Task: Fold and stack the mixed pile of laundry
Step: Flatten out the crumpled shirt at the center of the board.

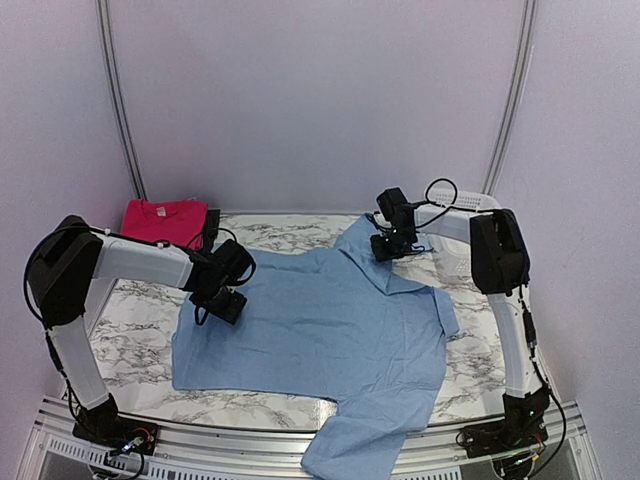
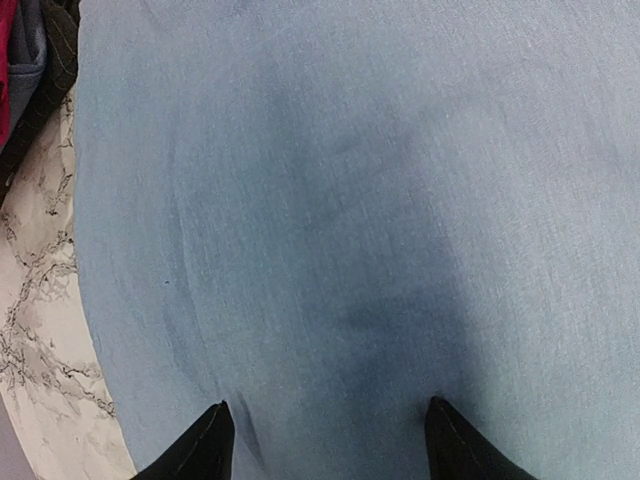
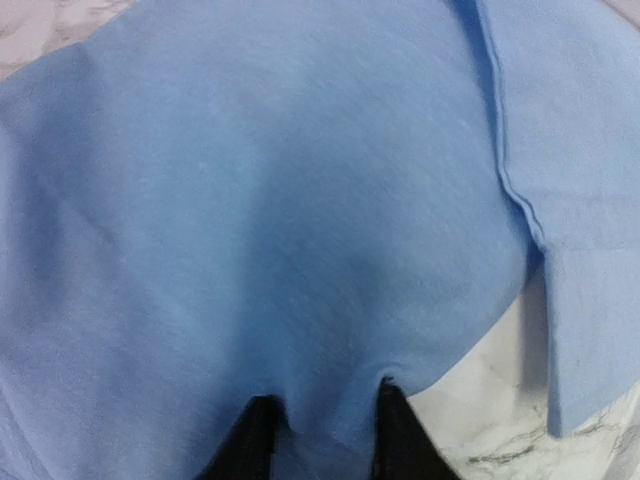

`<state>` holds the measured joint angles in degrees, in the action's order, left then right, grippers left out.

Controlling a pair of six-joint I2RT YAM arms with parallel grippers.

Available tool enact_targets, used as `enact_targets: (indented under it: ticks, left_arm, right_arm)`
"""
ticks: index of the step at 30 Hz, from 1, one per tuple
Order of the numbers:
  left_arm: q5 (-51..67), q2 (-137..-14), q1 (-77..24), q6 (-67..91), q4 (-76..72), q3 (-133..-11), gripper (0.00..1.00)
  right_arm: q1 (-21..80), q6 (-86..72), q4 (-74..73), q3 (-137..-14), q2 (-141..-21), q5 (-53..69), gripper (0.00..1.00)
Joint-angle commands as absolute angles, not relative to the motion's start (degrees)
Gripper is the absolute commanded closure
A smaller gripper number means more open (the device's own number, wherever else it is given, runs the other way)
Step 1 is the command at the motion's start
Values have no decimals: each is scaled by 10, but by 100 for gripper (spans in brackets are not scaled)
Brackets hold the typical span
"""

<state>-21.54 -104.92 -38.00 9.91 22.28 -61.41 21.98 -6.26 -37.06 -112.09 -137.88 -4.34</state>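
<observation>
Over blue shirt (image 1: 330, 320): left pincer (image 2: 327, 403) wide; right pincer (image 3: 325, 395) narrow at edge, grip unclear.

The light blue collared cotton shirt (image 1: 330, 330) lies spread flat on the white marble-patterned table (image 1: 130, 350). Behind the shirt's left part, in the far left corner, lies the folded pink-red T-shirt (image 1: 160, 220). A dark cloth piece (image 1: 211, 228) lies just beside the T-shirt, on the T-shirt's right. Behind the shirt's right part stands the white slatted plastic basket (image 1: 472, 203). The shirt's near sleeve (image 1: 350, 455) reaches over the near table edge. The black left gripper (image 1: 225, 300) is over the shirt's left part. The black right gripper (image 1: 390, 250) is at the shirt's far edge, by the far sleeve.
</observation>
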Motion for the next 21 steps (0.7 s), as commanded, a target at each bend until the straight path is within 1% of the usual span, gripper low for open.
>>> enact_targets:
  ticks: [1, 3, 4, 6, 8, 12, 16, 21]
  left_arm:
    - [-218, -1062, -369, 82, 296, -566, 32]
    - [-218, -1056, -368, 78, 292, -551, 32]
    - [-217, -1054, -367, 77, 290, -546, 32]
    - [-214, -1048, -365, 73, 285, -537, 33]
    - [-213, -1047, -365, 67, 281, -530, 33]
    - [-210, -1052, -364, 55, 277, -526, 34]
    - [-210, -1059, -363, 45, 277, -529, 35]
    - [-211, -1060, -363, 36, 278, -534, 35]
  right_arm:
    - [217, -77, -411, -1050, -1438, -14, 83]
    - [215, -81, -405, -1030, -1435, -6, 99]
    - [214, -82, -404, -1026, -1428, 3, 100]
    - [214, -83, -401, -1032, -1409, 9, 100]
    - [212, -83, -403, -1061, -1388, -13, 100]
    - [204, -66, -410, -1168, -1362, -65, 100]
    - [198, -15, -385, -1259, -1370, -129, 100]
    - [201, 99, -293, -1265, -1397, -156, 100]
